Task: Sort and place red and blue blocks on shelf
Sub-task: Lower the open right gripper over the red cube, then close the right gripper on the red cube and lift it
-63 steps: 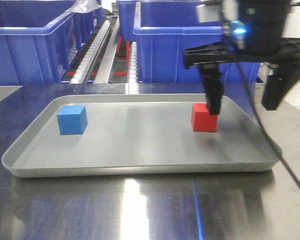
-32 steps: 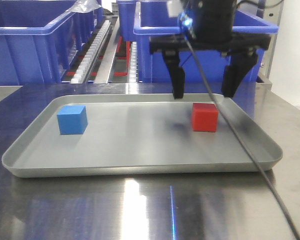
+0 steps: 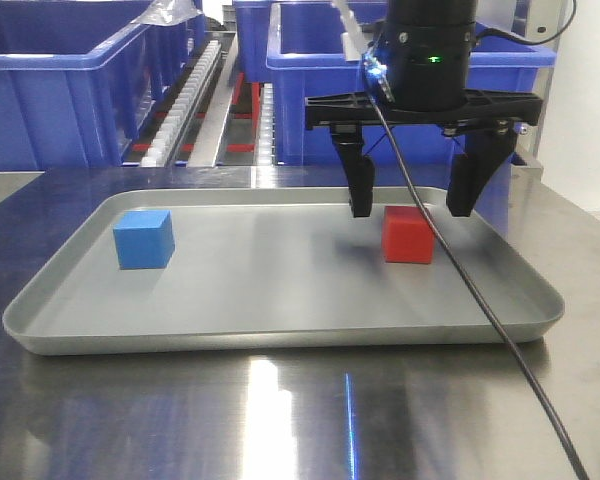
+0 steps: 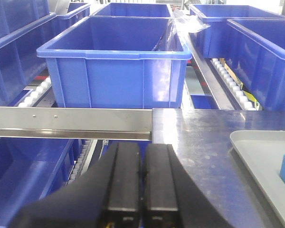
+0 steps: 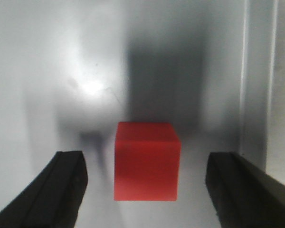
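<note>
Hovering over the grey tray (image 3: 280, 338), the right gripper (image 3: 410, 203) has its jaws spread wide either side of the red block (image 3: 409, 236) at 3 o'clock, so I'd guess it's lined up to drop and pinch. Blue block (image 3: 144, 239) sits at 9 o'clock. Left gripper (image 4: 142, 183) is parked off-tray, fingers pressed together, empty. Shelf (image 3: 185, 95) is at 12.

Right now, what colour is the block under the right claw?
Red. The block shows best in the right wrist view, below the open right claw.
</note>
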Controlling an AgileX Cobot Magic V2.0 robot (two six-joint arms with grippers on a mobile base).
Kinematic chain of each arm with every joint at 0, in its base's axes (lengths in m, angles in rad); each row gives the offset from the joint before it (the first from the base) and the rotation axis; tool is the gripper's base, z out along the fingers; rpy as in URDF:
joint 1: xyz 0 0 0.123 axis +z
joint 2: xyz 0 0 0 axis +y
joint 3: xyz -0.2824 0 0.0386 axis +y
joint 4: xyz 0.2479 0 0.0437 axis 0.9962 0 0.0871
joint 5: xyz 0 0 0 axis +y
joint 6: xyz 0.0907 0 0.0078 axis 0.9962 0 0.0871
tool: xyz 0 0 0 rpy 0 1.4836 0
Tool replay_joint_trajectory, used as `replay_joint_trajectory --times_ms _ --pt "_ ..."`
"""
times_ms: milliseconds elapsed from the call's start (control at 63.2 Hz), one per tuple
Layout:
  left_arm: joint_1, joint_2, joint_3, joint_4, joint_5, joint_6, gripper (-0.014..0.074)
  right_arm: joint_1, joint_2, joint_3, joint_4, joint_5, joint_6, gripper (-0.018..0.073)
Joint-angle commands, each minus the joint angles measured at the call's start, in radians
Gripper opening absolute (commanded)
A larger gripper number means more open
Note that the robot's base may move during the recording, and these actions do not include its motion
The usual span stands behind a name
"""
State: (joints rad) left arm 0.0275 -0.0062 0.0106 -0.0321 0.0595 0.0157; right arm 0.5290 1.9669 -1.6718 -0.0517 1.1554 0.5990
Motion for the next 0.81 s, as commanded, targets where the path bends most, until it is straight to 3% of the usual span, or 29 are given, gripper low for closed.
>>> replay_joint_trajectory --times_ms 0,522,633,791 --pt "0.001 -0.019 0.025 0.000 -0.080 -0.006 0.0123 -0.011 -0.056 -0.026 -0.008 -0.012 -0.007 0.0624" --pt "0.001 -0.019 0.025 0.000 -0.080 -0.006 0.0123 -0.012 -0.056 0.033 0.011 -0.061 -0.009 0.0618" --pt "0.001 -0.019 0.025 0.000 -0.080 -0.006 0.0123 -0.012 -0.055 0.033 0.011 -0.069 -0.009 0.0532" --pt "0.001 -0.019 0.025 0.000 -0.080 -0.006 0.0123 -0.012 -0.055 0.033 0.010 -0.075 -0.009 0.0320"
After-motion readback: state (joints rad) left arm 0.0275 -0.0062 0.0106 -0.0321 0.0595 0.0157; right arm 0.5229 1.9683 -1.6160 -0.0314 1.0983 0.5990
